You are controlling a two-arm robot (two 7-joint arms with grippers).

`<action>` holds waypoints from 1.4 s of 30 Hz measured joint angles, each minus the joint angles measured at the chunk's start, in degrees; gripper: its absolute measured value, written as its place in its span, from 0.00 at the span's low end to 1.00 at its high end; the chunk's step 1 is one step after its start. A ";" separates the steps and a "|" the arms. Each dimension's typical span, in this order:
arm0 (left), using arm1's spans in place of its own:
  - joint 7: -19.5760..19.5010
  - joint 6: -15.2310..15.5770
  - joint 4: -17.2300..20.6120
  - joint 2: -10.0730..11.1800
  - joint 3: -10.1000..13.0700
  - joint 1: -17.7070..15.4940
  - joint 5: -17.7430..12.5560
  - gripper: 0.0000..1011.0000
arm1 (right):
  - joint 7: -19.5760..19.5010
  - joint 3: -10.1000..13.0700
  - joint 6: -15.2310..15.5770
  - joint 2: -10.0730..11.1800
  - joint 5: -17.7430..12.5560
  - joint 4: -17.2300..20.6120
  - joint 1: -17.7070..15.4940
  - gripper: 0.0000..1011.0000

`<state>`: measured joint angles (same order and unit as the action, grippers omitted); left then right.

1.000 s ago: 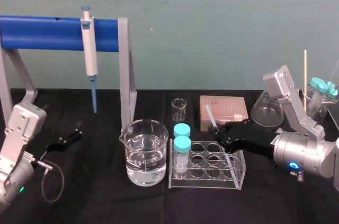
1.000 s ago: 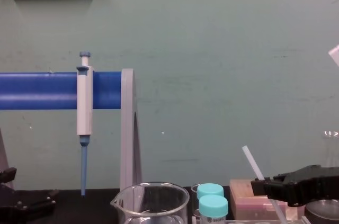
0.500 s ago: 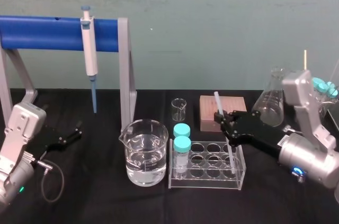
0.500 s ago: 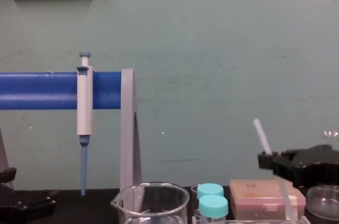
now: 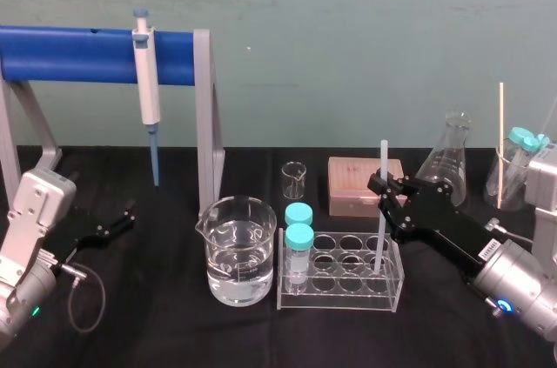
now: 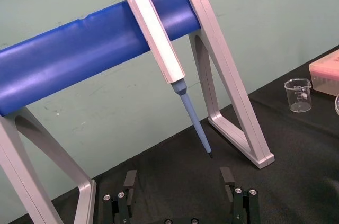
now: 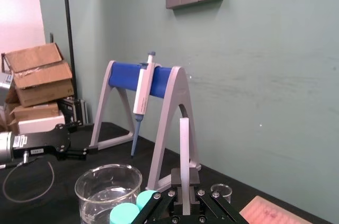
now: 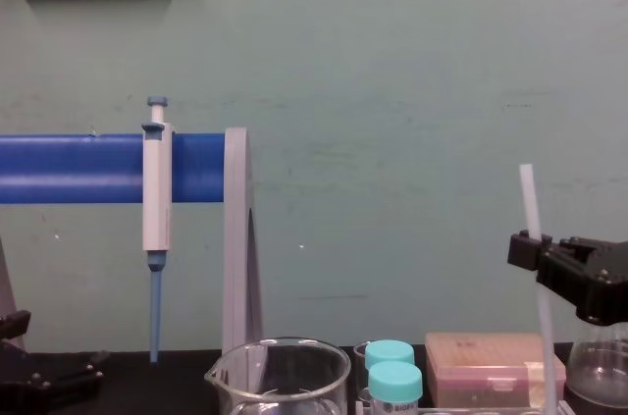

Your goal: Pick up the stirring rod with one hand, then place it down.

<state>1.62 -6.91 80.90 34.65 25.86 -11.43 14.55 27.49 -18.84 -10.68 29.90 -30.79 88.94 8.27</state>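
The stirring rod [image 5: 380, 227] is held clamped between the closed fingers of the right end effector [image 5: 381, 187], gripped a little above its middle. Its long axis is kept almost upright, so a short length rises above the fingers and the longer part hangs below them. From the grip outward, the lower end is seen inside the right-hand end of the clear test-tube rack [image 5: 339, 304]. That end is lifted clear of the rack's floor. The water-filled beaker [image 5: 239, 250] stands just to the left of the rack.

Placing down is judged to turn on this upright axis. The rod must either be lowered straight along it or be tipped flat onto the desk [image 5: 157, 316]. The left end effector [image 5: 117, 218] is parked far to the left with fingers apart, well away from the rod.
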 joint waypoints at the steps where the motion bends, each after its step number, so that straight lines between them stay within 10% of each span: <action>1: 0.00 0.00 0.00 0.00 0.00 0.00 0.00 0.99 | 0.05 0.19 -0.18 -0.05 0.02 0.09 -0.14 0.07; 18: 0.00 0.00 0.00 0.00 0.00 0.00 0.00 0.99 | 3.44 4.51 -1.53 -0.18 0.54 3.70 4.17 0.07; 42: 0.00 0.00 0.00 0.00 0.00 0.00 0.00 0.99 | 3.25 4.86 0.54 -1.03 0.54 2.55 6.36 0.07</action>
<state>1.62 -6.91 80.90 34.64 25.86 -11.43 14.55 30.75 -13.98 -10.13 28.87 -30.26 91.49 14.63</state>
